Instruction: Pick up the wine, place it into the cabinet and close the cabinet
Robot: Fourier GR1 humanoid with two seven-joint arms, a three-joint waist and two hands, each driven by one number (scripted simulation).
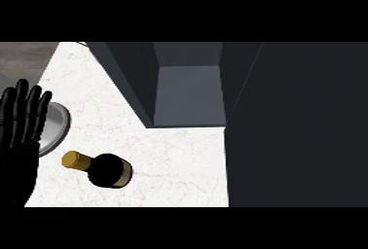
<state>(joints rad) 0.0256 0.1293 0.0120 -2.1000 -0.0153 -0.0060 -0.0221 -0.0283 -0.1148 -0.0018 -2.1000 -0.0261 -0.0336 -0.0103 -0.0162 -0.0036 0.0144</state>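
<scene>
The wine bottle (pixel 108 170) sits on the white marbled counter (pixel 173 155) near its front edge and towards the left, clear of everything around it. Seen almost from above, it has a dark body, a tan band round it and a gold cap pointing left. The left hand (pixel 22 131) rests at the counter's left edge, fingers straight and apart, holding nothing, partly covering a grey plate (pixel 57 127). Behind the bottle the cabinet (pixel 188 92) stands open, its dark door (pixel 302 121) at the right.
</scene>
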